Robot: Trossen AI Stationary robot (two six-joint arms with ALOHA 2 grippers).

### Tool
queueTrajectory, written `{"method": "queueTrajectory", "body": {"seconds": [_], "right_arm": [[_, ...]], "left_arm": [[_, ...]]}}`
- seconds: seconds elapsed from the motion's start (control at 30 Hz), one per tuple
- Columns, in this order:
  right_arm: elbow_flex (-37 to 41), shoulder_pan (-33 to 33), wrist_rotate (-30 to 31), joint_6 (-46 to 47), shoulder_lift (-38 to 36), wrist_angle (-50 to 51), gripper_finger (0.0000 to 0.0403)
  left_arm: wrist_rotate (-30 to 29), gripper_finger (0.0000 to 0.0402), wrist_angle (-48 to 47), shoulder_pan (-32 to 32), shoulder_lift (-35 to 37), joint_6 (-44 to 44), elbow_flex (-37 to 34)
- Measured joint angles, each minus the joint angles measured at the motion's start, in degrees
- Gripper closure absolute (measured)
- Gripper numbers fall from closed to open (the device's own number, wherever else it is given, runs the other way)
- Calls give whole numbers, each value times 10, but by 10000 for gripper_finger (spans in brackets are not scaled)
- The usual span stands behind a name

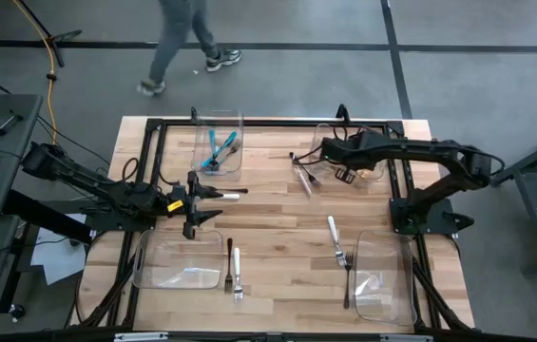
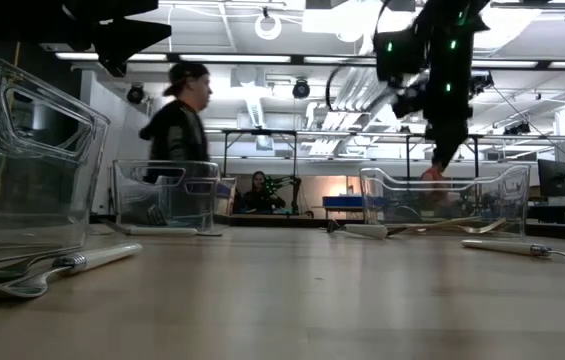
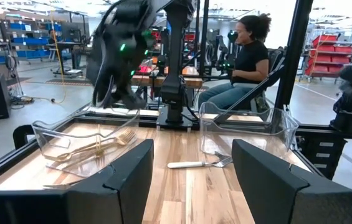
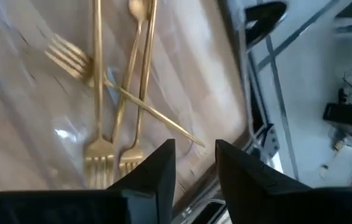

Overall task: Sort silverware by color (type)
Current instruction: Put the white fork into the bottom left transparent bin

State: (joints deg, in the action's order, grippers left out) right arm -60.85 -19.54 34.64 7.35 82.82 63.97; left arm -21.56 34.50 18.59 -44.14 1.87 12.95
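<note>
Several gold forks (image 4: 101,93) lie flat in the far right clear bin (image 1: 374,131), also seen as gold forks (image 3: 95,148). My right gripper (image 4: 194,155) is part open and opening above them, over that bin, right gripper (image 1: 336,157). My left gripper (image 1: 207,202) is open and level above the table's left middle, pointing right, left gripper (image 3: 191,186). Teal-handled utensils (image 1: 219,150) rest in the far left bin. White-handled forks (image 1: 335,237) (image 1: 237,271) and dark utensils (image 1: 301,173) (image 1: 347,285) lie on the wood. A white handle (image 1: 231,195) shows beside the left fingers.
Clear bins sit near left (image 1: 154,275) and near right (image 1: 399,285). A black frame (image 1: 278,122) borders the table. A person (image 1: 187,38) walks past the far edge; another person (image 3: 244,56) sits beyond the table's right side. Bare wood lies between the bins.
</note>
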Motion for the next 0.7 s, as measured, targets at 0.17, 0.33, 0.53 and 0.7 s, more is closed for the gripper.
{"method": "queueTrajectory", "body": {"seconds": [0.17, 0.33, 0.53, 0.7], "right_arm": [[-18, 43, -11, 72, -74, 9, 289], [-17, 106, -107, 220, -139, -27, 288], [-17, 213, -172, 380, -141, -84, 288], [-17, 306, -173, 480, -86, -113, 288]], "left_arm": [[0, 190, -1, 0, 0, 0, 0], [0, 190, 0, 0, 0, 0, 0], [0, 190, 0, 0, 0, 0, 0], [0, 190, -2, 0, 0, 3, 0]]}}
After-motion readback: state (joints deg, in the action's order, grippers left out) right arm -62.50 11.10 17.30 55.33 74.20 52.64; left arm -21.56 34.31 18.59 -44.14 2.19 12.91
